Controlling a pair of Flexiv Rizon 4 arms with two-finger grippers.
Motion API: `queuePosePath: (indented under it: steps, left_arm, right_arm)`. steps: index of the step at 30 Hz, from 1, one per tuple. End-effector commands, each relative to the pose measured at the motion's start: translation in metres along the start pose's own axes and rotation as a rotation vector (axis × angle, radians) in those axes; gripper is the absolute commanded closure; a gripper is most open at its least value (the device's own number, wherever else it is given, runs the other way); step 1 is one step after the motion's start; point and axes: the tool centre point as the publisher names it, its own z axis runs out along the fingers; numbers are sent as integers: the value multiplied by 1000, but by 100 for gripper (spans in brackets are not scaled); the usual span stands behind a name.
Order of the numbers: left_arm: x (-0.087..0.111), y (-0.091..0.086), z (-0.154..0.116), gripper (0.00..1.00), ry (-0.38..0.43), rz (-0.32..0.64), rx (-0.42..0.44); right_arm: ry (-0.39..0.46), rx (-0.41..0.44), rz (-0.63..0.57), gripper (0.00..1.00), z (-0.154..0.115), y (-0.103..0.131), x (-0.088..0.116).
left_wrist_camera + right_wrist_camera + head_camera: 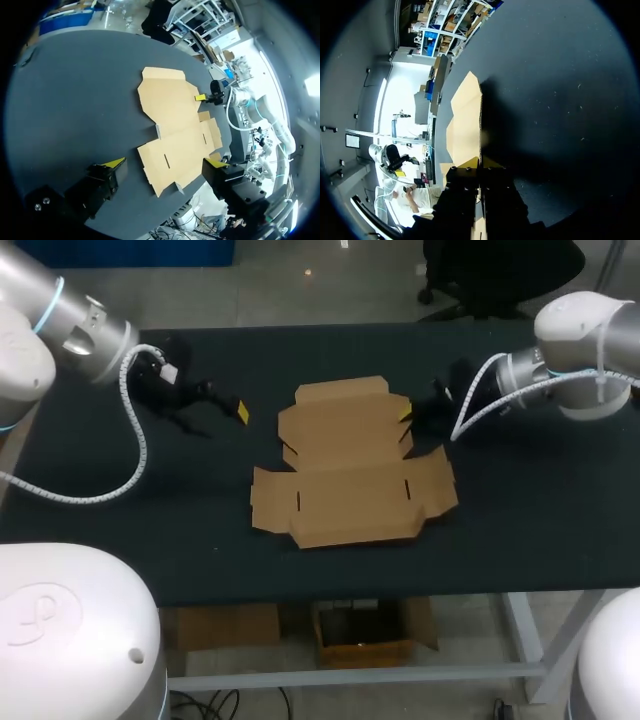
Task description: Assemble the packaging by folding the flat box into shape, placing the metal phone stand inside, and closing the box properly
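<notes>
Jaws stood apart on left gripper (166,163), near flat box (350,465) lying mid-table (150,510); right gripper (480,164) jaws were together at box's edge (pinching a flap? couldn't tell); cardboard looked light, bendy, easily creased; best held by an outer flap.

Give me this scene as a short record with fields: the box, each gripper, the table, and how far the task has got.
Box: flat brown cardboard box, unfolded, lying on the table
Table: black tabletop
Left gripper: open, beside the box, not touching it
Right gripper: fingers together at the box's edge
Metal phone stand: not in view
Progress: folding not yet begun
</notes>
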Motion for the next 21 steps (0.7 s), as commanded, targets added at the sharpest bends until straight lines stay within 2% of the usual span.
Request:
queuePosePath:
  steps: [1, 5, 16, 21]
  left_arm:
    - [-1, -8, 4, 0, 10, 12, -7]
    - [-2, -15, 10, 0, 14, 18, -3]
    - [-10, -30, 12, 0, 141, 116, 52]
    - [-10, -30, 12, 0, 141, 116, 52]
  right_arm:
    - [22, -41, -27, 100, -11, -9, 9]
    - [60, -64, -59, 100, -16, -8, 17]
    - [217, -122, -166, 100, -35, -8, 46]
    - [225, -124, -171, 100, -37, -8, 47]
